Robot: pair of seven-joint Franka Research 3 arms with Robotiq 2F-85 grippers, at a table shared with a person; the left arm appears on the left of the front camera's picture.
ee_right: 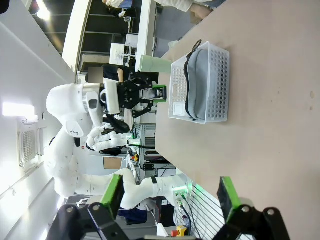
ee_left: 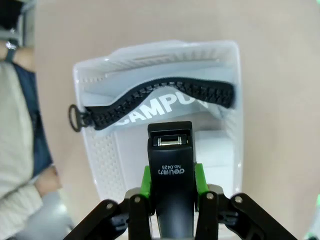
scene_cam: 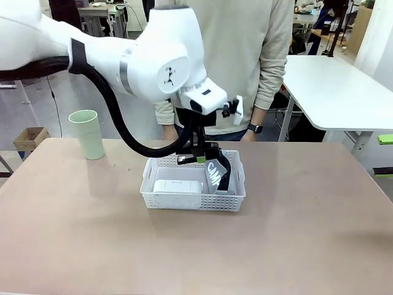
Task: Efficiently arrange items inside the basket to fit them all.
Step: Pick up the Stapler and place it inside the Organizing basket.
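- The basket [scene_cam: 191, 201] is sitting at the middle of the table [scene_cam: 295, 233], just in front of the person [scene_cam: 245, 55] at the far side.
- Inside it, the grey "CAMPUS" pouch [ee_left: 165, 102] is standing on its long edge along the right-hand wall, with the black zipper running along the top.
- The white box [scene_cam: 178, 186] is lying flat in the left near part of the basket, beside the pouch.
- The left gripper [ee_left: 171, 181] is hanging over the basket, its green pads pressing both sides of the black stapler [ee_left: 171, 160], which is roughly level, its length running left to right.
- The pale green cup [scene_cam: 86, 134] is standing upright on the table, well apart to the left of the basket.
- The right gripper [ee_right: 170, 195] is hovering wide apart over bare table, gripping nothing.
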